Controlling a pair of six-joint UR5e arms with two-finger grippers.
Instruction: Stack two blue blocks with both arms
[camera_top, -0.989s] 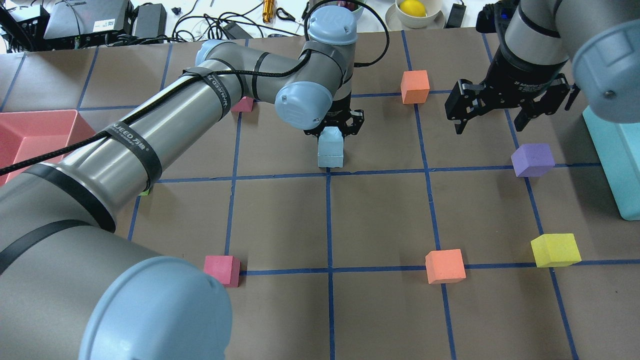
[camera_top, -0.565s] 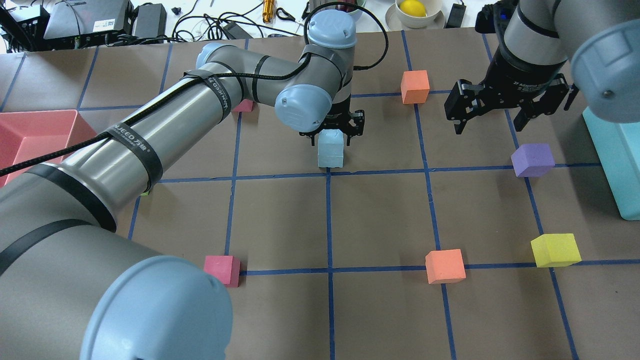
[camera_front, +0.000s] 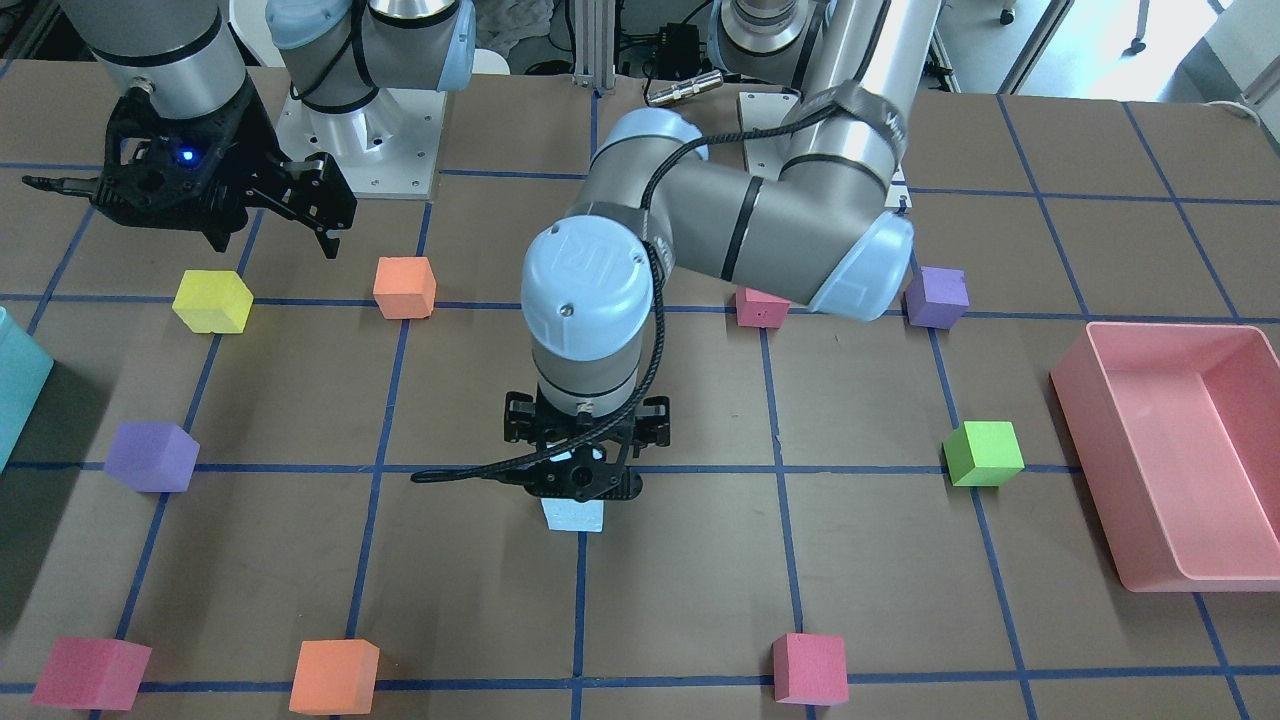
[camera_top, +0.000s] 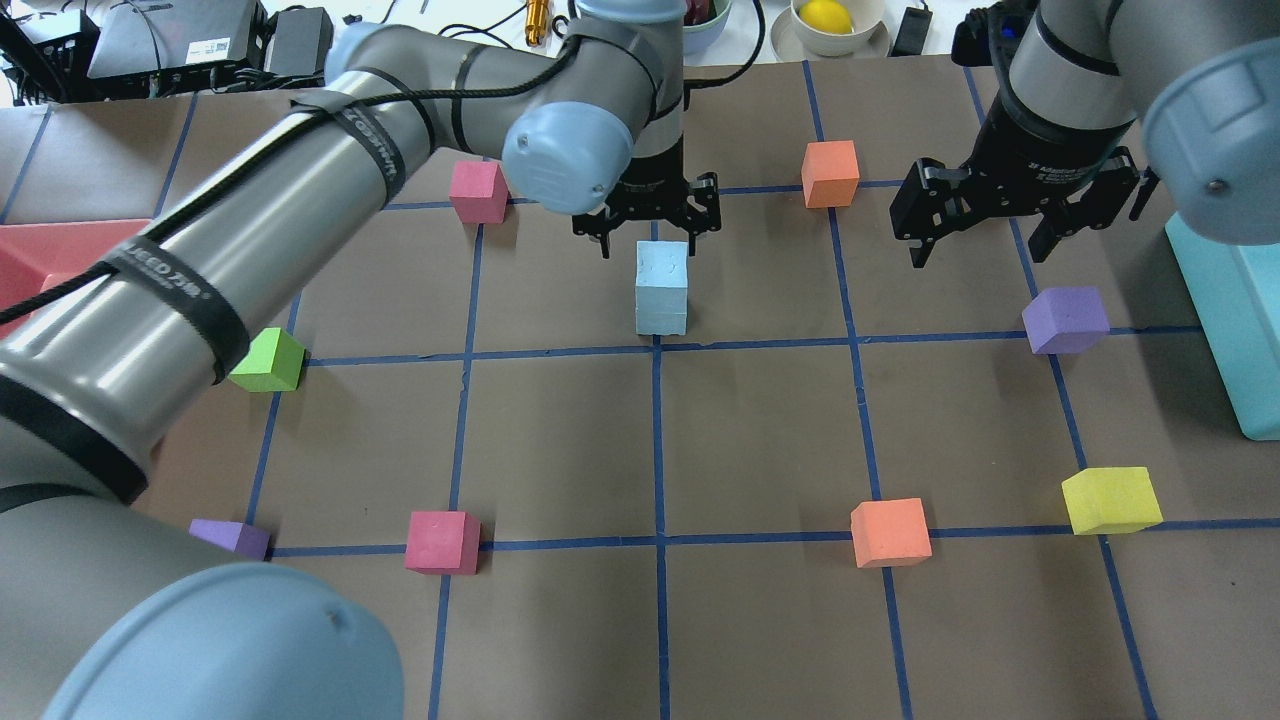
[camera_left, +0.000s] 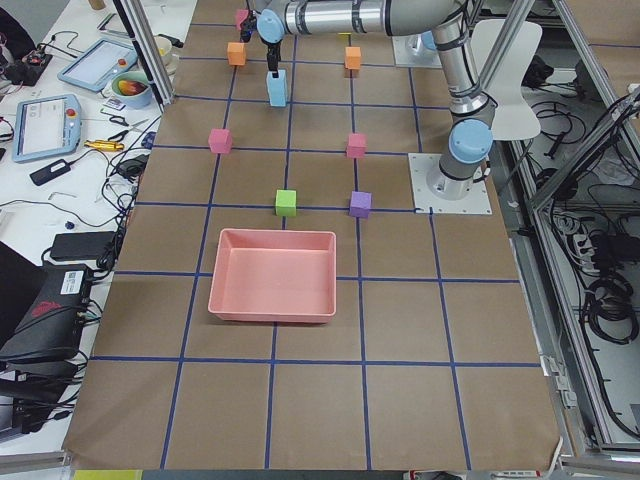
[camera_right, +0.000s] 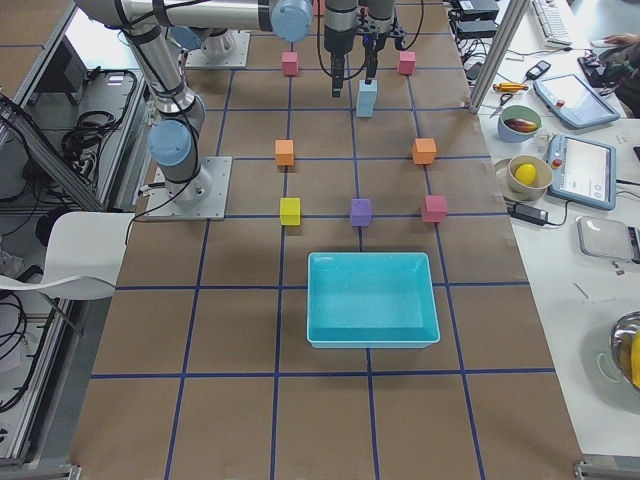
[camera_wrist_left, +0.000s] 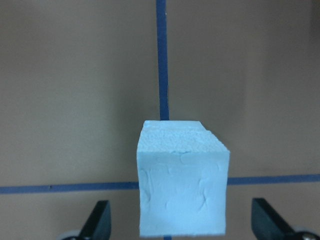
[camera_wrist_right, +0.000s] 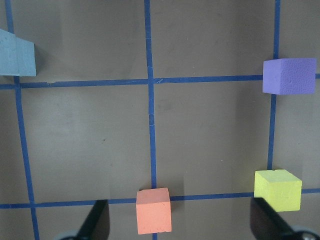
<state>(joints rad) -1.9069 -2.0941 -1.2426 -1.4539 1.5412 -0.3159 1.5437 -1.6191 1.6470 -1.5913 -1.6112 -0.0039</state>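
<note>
Two pale blue blocks stand stacked one on the other near the table's middle, by a blue tape crossing. The stack also shows in the left wrist view and in the front view. My left gripper hangs open and empty just above the stack, its fingers wide open above the top block and apart from it. My right gripper is open and empty, well above the table to the right. The stack is at the top left of the right wrist view.
Other cubes lie around: orange, purple, yellow, orange, pink, pink, green, purple. A pink tray is at the left edge and a teal bin at the right.
My left gripper has let go of the upper blue block and risen clear of the stack. The left arm swung up and back. The right arm has not moved.
</note>
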